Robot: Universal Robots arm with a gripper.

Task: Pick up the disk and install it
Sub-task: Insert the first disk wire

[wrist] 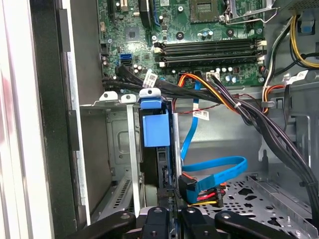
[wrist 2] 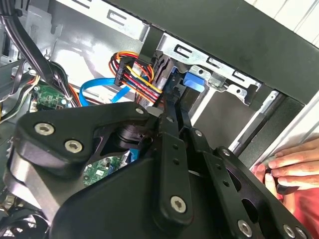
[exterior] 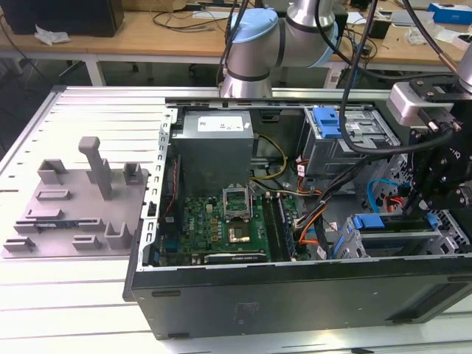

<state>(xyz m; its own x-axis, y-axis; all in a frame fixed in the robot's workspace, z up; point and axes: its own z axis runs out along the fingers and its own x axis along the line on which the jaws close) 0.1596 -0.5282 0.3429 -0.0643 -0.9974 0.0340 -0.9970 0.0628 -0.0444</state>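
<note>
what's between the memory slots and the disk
In the first wrist view, a black cable bundle crosses between the memory slots and the disk.

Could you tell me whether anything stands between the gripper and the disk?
Nothing visible does. In the first wrist view the gripper sits at the edge of the disk, which stands in the drive cage; the blue cable lies beside, not between.

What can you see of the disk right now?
The disk stands on edge in a metal drive cage at the open case's front corner. Its light-blue plastic bracket with a rounded tab faces the camera in the first wrist view; its dark edge runs down to the gripper. Its label is hidden.
</note>
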